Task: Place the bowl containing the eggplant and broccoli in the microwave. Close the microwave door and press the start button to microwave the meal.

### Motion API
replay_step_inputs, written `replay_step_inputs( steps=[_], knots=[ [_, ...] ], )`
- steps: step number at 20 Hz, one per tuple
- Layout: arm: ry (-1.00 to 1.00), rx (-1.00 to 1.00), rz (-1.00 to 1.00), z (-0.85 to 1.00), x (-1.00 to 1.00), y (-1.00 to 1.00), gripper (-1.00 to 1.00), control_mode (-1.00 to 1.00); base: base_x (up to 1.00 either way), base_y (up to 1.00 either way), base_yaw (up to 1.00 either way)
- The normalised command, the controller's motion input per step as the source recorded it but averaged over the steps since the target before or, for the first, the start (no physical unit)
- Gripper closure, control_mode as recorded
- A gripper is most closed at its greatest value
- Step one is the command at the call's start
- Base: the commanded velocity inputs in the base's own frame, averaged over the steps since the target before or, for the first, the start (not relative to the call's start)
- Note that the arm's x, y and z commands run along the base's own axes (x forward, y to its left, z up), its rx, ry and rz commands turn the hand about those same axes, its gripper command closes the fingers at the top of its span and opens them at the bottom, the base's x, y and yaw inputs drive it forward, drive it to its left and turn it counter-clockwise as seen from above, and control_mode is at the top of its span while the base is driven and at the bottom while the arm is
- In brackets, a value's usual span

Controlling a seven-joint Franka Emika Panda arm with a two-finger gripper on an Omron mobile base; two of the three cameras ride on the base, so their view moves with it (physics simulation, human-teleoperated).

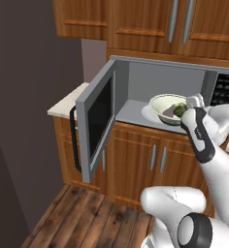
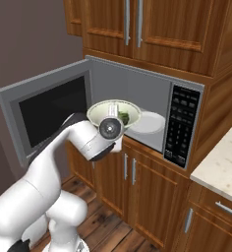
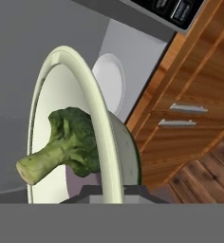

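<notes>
The claw (image 3: 113, 189) pinches the rim of the bowl (image 3: 104, 128), with 1 finger on each side of the rim at the bottom of the hand view, where the bowl appears rolled onto its edge because the camera is turned with the hand. Inside the bowl the broccoli (image 3: 69, 140) lies with its pale cut stem pointing toward the lens, and a purple patch just under it is probably the eggplant (image 3: 83, 179), though most of it is hidden. From the left base view the bowl (image 1: 162, 107) is held level at the front opening of the microwave (image 1: 160, 72), just above the cavity floor, with the broccoli (image 1: 180, 110) and the eggplant (image 1: 169, 112) side by side near the arm's wrist. Whether the bowl touches the floor cannot be told. Behind the bowl in the right base view a flat white round plate (image 2: 147, 122) lies on the grey floor of the microwave, the bowl (image 2: 113, 112) in front of it and partly covered by the wrist. The microwave door (image 1: 96, 121) stands swung wide open to the left, its black bar handle (image 1: 74, 140) on the outer edge. The black keypad panel (image 2: 181, 123) sits on the right of the cavity. Wooden cabinets (image 2: 152, 24) hang above, more cabinets (image 1: 150, 160) stand below, and a pale surface (image 2: 221, 162) lies at the right.
</notes>
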Motion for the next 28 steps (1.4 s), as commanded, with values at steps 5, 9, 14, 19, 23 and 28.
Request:
replay_step_inputs(
  steps=[5, 9, 14, 19, 23, 28],
  knots=[
    [0.0, 0.0, -0.1, 0.0, 0.41, -0.11, 1.0, -1.0, 0.0, 0.0, 0.0],
    [0.0, 0.0, -0.11, -0.02, 0.34, -0.17, 1.0, -1.0, 0.0, 0.0, 0.0],
    [0.0, 0.0, -0.09, -0.16, 0.27, -0.13, 1.0, -1.0, 0.0, 0.0, 0.0],
    [0.0, 0.0, -0.06, -0.28, 0.23, -0.01, 1.0, -1.0, 0.0, 0.0, 0.0],
    [0.0, 0.0, -0.04, -0.18, 0.22, -0.05, 1.0, -1.0, 0.0, 0.0, 0.0],
    [0.0, 0.0, -0.01, -0.12, 0.21, -0.17, 1.0, -1.0, 0.0, 0.0, 0.0]
  ],
)
